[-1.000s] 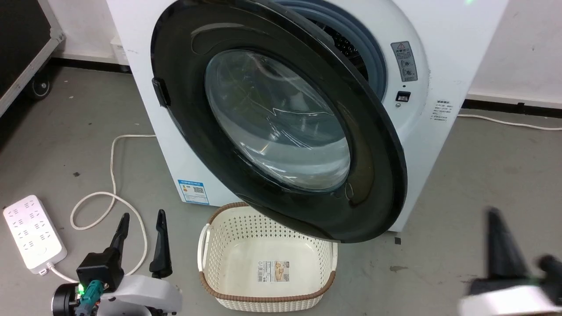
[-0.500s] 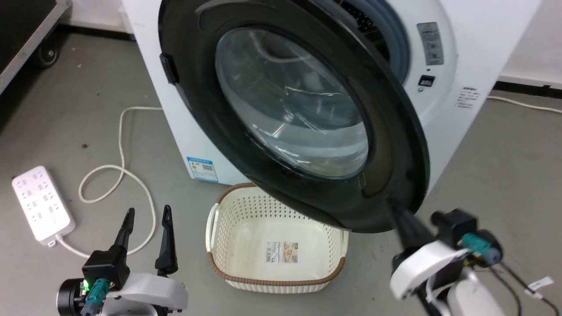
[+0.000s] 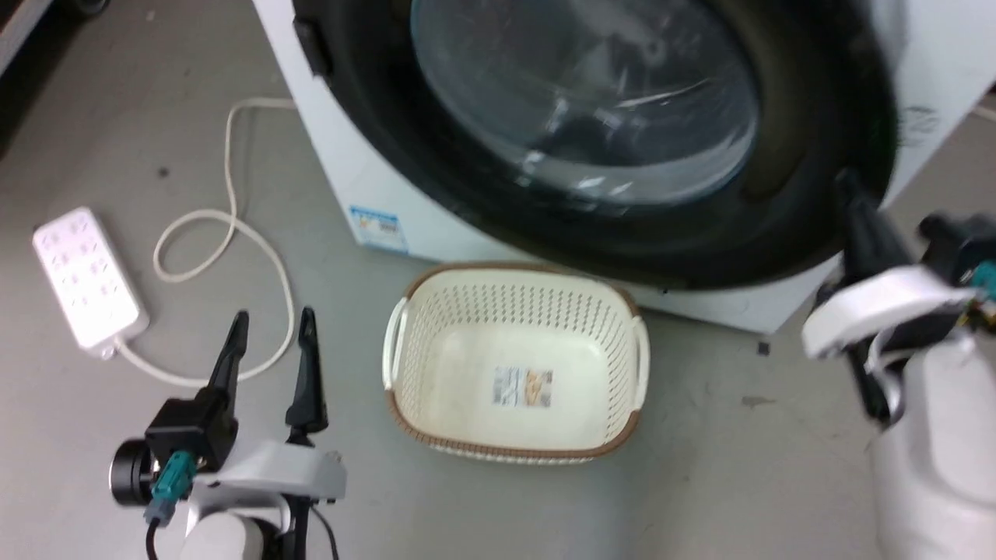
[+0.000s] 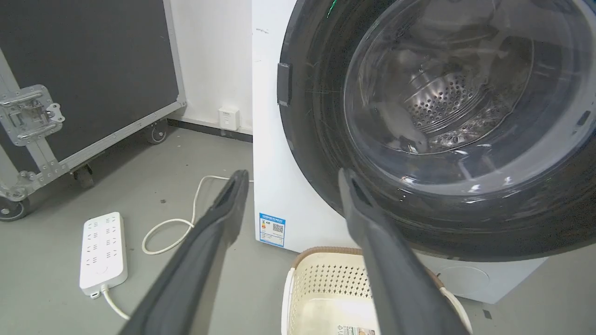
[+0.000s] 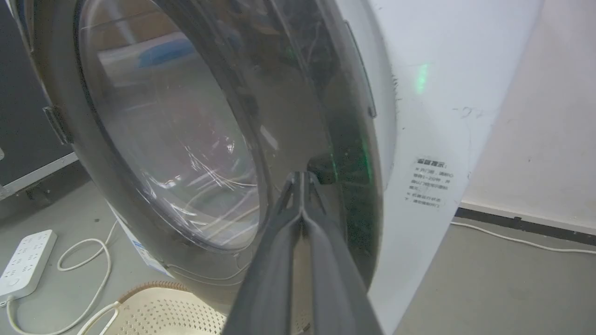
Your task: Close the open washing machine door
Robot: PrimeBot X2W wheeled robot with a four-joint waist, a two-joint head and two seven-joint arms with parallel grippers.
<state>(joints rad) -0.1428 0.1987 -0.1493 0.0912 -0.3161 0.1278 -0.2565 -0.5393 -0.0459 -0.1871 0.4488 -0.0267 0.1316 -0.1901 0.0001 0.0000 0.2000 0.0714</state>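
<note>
Door point(image 3: 583, 117) swung nearly shut, right pincer point(image 5: 302, 176) touching

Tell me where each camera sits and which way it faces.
Head view: high up, looking down at the laundry basket and washing machine door; left gripper and right gripper show.
Left wrist view: low, facing the door past its open fingers.
Right wrist view: close, shut fingers at the door's rim.
Shared: door, basket, power strip.
</note>
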